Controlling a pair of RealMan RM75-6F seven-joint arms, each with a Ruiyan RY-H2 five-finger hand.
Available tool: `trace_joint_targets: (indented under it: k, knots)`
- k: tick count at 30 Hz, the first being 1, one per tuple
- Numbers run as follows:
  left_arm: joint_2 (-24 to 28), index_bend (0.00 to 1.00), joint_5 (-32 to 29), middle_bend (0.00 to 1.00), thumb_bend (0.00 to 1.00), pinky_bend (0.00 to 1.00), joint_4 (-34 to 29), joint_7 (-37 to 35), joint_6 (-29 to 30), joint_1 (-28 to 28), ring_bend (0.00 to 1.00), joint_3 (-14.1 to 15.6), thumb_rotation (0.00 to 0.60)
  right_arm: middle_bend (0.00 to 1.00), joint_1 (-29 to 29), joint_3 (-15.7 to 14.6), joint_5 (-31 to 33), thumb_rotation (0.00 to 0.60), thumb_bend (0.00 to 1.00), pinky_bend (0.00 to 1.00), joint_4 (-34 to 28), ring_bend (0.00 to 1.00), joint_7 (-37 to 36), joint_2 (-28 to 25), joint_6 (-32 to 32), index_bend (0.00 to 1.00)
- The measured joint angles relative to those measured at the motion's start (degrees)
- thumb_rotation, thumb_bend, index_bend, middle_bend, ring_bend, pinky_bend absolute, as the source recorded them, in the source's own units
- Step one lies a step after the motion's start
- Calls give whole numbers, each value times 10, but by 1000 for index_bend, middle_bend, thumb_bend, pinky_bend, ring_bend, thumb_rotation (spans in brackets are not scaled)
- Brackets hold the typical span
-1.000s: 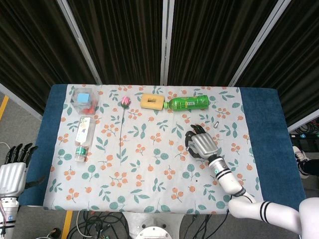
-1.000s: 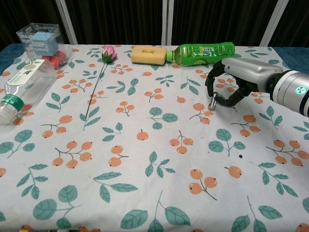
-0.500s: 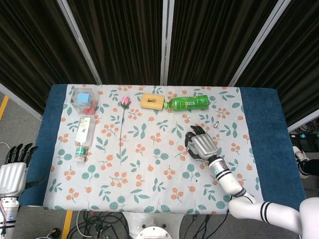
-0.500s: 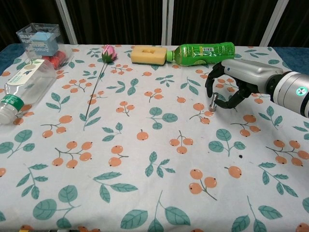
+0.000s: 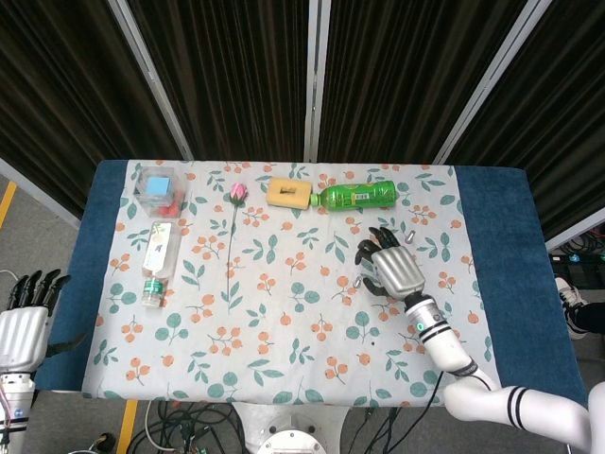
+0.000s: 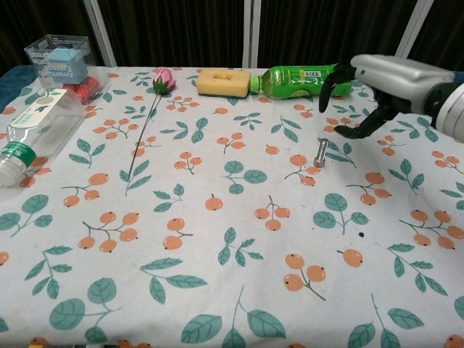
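Metal cylinder [image 6: 320,154], small and shiny, stands upright, free on the leaf-and-berry printed tabletop [image 6: 217,246], in front of the green plastic bottle [image 6: 301,78]. Right hand [image 6: 366,90] hovers just above and beside it, fingers curled apart, holding nothing (silver back, dark fingers). Head view alone shows the left hand [image 5: 23,317], fingers spread and empty, off the tabletop's corner.

The left hand [image 5: 21,322] sits at the bottom left corner in the head view, and its arm runs off the edge. The chest view does not show it. The right hand's [image 6: 377,90] arm is cut by the chest view's right edge. The small metal pin [image 5: 358,281] is only a tiny speck in the head view. The clear box's [image 6: 58,52] things are blurry.
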State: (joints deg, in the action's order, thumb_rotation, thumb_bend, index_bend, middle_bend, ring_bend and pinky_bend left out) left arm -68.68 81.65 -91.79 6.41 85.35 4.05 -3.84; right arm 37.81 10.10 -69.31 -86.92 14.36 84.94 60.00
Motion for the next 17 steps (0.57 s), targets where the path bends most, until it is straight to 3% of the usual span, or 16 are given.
trace_joint_targets:
  k: [7,17]
  knots:
    - [0,148,3,83,0,0,-1,1,1,3,0,-2,600,202,-69,-15,-46,600,350,0,-55,0,11,-84,112,274]
    - [-1,148,8,83,0,0,-5,10,2,8,0,-4,600,164,-221,-80,-101,600,355,0,-119,0,-54,-173,258,247]
